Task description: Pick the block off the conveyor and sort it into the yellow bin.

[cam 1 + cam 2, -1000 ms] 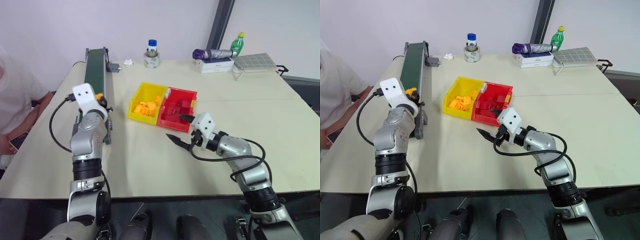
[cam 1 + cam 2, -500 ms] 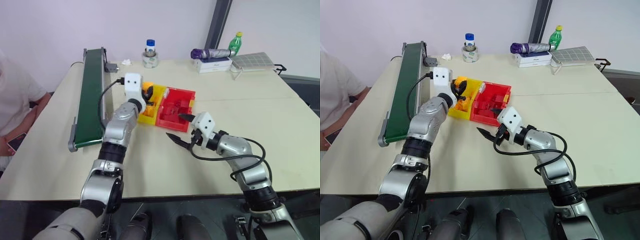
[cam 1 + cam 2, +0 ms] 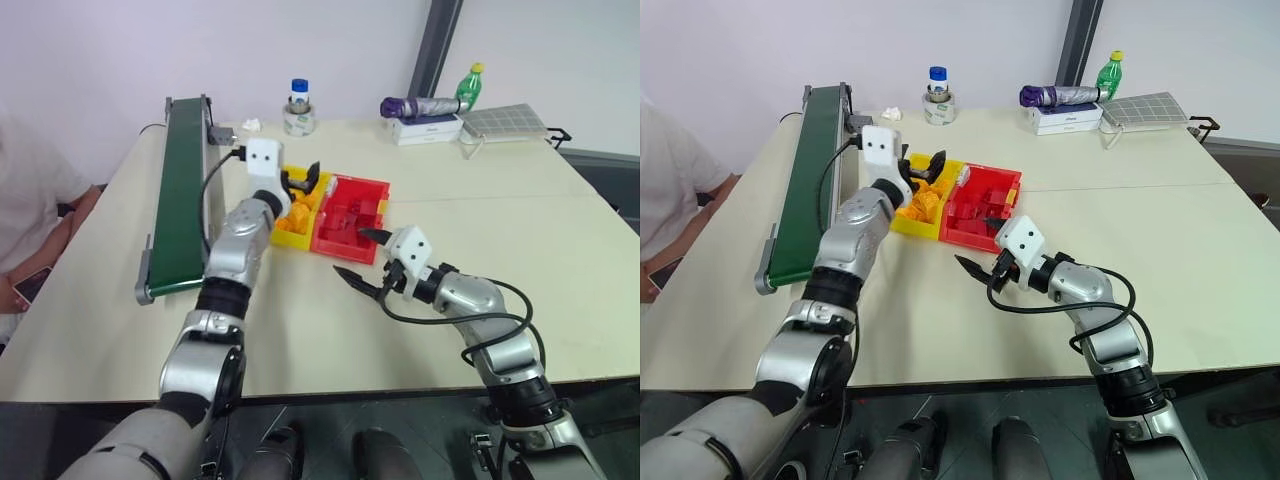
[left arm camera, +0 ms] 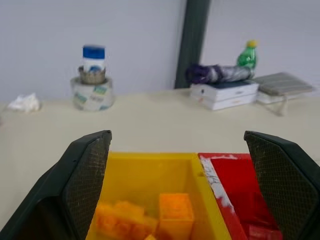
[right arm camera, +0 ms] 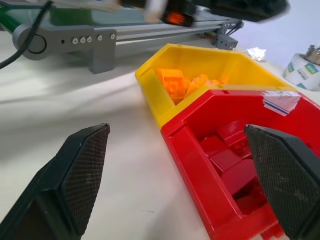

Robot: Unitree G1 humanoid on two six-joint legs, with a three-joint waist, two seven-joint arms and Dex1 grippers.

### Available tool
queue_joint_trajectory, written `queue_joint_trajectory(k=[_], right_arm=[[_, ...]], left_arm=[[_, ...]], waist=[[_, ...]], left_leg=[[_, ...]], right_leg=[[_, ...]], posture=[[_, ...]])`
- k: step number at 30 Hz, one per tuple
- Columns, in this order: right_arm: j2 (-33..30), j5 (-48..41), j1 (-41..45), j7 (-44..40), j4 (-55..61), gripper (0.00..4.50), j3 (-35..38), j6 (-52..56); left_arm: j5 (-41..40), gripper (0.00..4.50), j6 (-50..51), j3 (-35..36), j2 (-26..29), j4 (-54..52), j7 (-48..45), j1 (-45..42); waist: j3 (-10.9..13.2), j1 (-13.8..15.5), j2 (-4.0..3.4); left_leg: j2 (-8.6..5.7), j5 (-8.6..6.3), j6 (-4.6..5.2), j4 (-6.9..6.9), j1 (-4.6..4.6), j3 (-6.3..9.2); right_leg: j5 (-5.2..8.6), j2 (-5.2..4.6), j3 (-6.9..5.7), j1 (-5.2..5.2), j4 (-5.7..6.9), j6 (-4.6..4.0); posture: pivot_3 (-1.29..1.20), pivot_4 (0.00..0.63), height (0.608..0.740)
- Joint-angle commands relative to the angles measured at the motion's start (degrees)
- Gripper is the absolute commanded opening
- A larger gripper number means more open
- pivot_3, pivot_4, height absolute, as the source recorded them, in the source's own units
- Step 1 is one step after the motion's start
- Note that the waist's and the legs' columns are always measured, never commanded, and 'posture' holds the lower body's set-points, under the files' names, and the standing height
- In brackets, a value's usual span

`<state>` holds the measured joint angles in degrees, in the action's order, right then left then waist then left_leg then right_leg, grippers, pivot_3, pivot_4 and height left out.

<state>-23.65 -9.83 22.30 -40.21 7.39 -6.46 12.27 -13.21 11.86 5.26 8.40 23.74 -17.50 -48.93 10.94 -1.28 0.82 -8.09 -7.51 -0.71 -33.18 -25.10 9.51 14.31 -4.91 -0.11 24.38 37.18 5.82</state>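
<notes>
Over the yellow bin (image 3: 290,205) the left gripper (image 3: 303,180) hangs with its fingers (image 4: 85,180) spread wide and nothing between them. The block (image 4: 176,214) stands upright inside that bin among other orange pieces, below the gap of the fingers. The red bin (image 3: 352,217) is joined to the yellow one. The conveyor (image 3: 184,190) runs along the left edge of the worktop (image 3: 500,220). The right gripper (image 3: 361,255) hovers near the red bin, fingers (image 5: 82,175) parted and empty.
</notes>
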Motion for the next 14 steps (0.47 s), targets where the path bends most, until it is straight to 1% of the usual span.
queue_joint_trajectory(k=[1, 3, 5, 7, 8, 10, 12, 14], right_arm=[[-0.29, -0.74, 0.12, 0.31, 2.7, 4.5, 1.13, -0.27], [-0.23, -1.09, 0.24, 0.29, 2.41, 4.5, 1.49, -0.37], [-0.14, -1.57, 0.91, 0.24, 1.97, 4.5, 1.94, -0.31], [-0.55, -1.57, 1.49, -0.11, 1.56, 4.5, 2.1, -0.56], [-0.7, -1.73, 1.66, -0.3, 1.37, 4.5, 2.32, -0.56], [-0.99, -1.84, 1.78, -0.72, 1.13, 4.5, 2.57, -0.67], [-1.1, -1.88, 1.91, -1.06, 0.91, 4.5, 2.65, -0.74], [-1.07, -1.87, 2.15, -1.31, 0.64, 4.5, 2.58, -0.75]], left_arm=[[-7.27, 4.46, 10.16, 1.43, 4.08, -14.48, -6.37, 5.64], [-10.78, 4.46, 15.27, 2.0, 8.25, -23.41, -9.69, 11.03], [-14.52, 4.46, 19.07, 4.17, 12.35, -31.89, -11.68, 16.62], [-17.94, 4.46, 23.24, 6.76, 16.23, -38.1, -12.73, 21.91], [-19.59, 4.46, 24.68, 8.2, 17.21, -40.26, -12.53, 23.99], [-20.48, 4.46, 26.29, 10.31, 19.09, -42.22, -11.87, 27.66], [-19.03, 4.46, 24.16, 11.91, 20.24, -42.36, -11.54, 30.29], [-19.36, 4.46, 22.65, 13.6, 21.31, -41.41, -12.35, 31.12]], waist=[[0.0, 0.1, 0.0], [0.0, 0.18, 0.0], [0.0, 0.23, -0.01], [0.0, 0.24, -0.01], [0.0, 0.29, -0.03], [0.0, 0.66, -0.03], [0.0, 0.78, -0.03], [0.0, 0.8, -0.03]], left_leg=[[0.01, 0.0, 0.0, 0.0, 0.0, 0.0], [0.02, 0.01, 0.0, -0.01, 0.0, 0.02], [0.02, 0.0, 0.0, -0.02, 0.0, 0.02], [0.02, -0.04, -0.07, -0.01, 0.0, 0.02], [0.03, -0.06, -0.1, -0.01, 0.0, 0.03], [0.03, -0.08, -0.12, -0.01, 0.01, 0.03], [0.02, -0.08, -0.13, -0.01, 0.02, 0.04], [0.02, -0.08, -0.13, -0.01, 0.02, 0.03]], right_leg=[[0.0, 0.01, 0.0, 0.0, 0.02, 0.0], [0.0, 0.02, 0.0, 0.01, 0.03, -0.02], [0.0, 0.02, 0.02, 0.01, 0.02, -0.03], [0.01, 0.01, 0.09, 0.01, 0.02, -0.05], [0.07, 0.01, 0.09, 0.01, 0.02, -0.16], [0.12, 0.01, 0.09, 0.0, 0.02, -0.24], [0.13, 0.0, 0.09, -0.04, 0.0, -0.27], [0.12, -0.02, 0.1, -0.04, 0.0, -0.32]], posture=[[0.0, 0.15, 0.74], [0.0, 0.15, 0.74], [0.0, 0.15, 0.74], [0.0, 0.15, 0.74], [0.0, 0.15, 0.74], [0.0, 0.15, 0.74], [0.0, 0.15, 0.74], [0.0, 0.15, 0.74]])
